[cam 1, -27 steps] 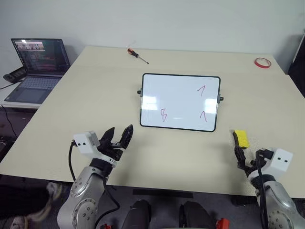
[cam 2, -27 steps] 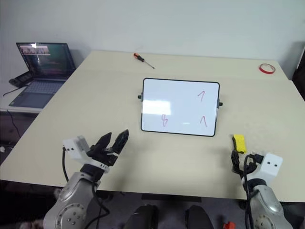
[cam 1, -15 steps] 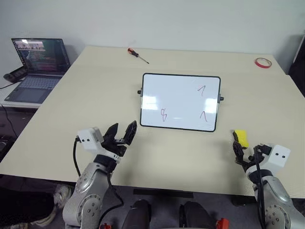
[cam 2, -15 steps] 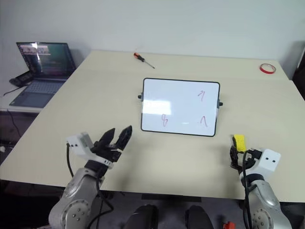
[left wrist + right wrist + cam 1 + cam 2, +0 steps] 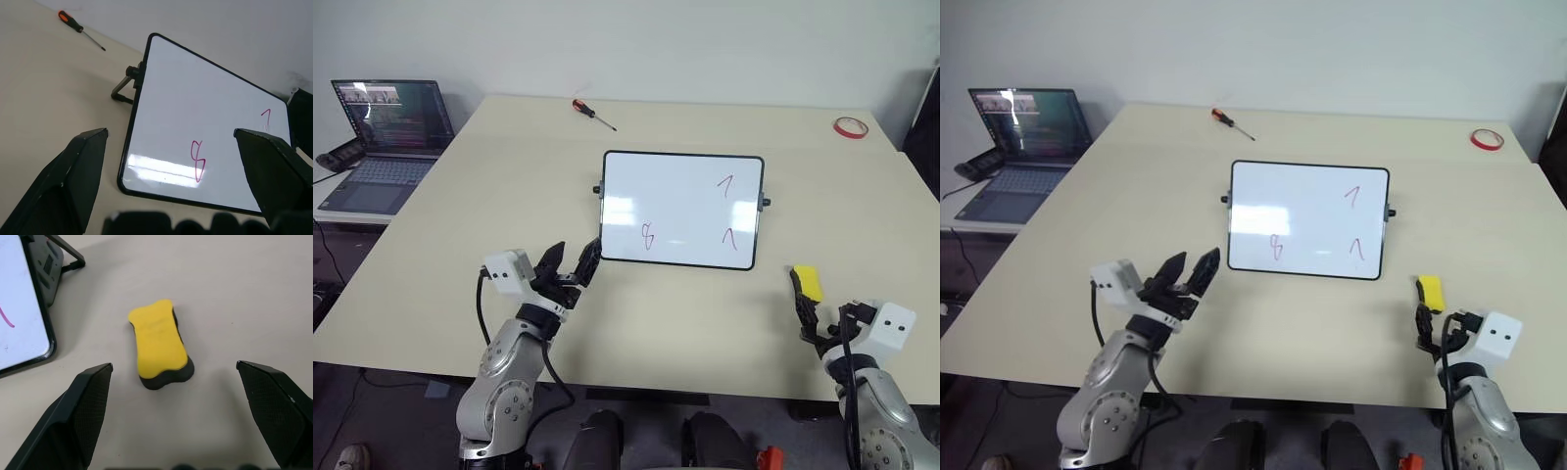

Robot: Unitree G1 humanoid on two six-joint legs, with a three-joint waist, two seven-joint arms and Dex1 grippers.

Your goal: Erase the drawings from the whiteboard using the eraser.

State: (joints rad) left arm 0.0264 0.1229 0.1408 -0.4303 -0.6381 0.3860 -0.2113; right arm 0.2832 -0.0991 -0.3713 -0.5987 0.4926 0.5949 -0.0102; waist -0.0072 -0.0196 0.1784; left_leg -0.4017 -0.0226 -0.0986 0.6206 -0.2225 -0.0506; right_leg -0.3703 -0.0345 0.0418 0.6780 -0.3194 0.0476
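Observation:
The whiteboard [image 5: 681, 208] stands tilted on its stand in the middle of the table. On it are the purple-pink drawings: an "8" loop [image 5: 648, 236] at lower left and two arrow-like marks [image 5: 725, 184] [image 5: 729, 236] on the right. The yellow eraser [image 5: 808, 282] lies flat on the table, right of the board's lower right corner. My right gripper [image 5: 803, 309] is open just behind the eraser [image 5: 160, 343], which lies ahead between the spread fingers, untouched. My left gripper [image 5: 576, 258] is open and empty, close to the board's lower left corner.
A red-handled screwdriver [image 5: 592, 113] lies at the far side of the table and a red tape ring [image 5: 850, 126] at the far right. An open laptop [image 5: 386, 122] sits on a side desk to the left. The table's front edge runs just below both grippers.
My left gripper has moved forward and to the right, towards the board's lower left corner. The right gripper has stayed behind the eraser.

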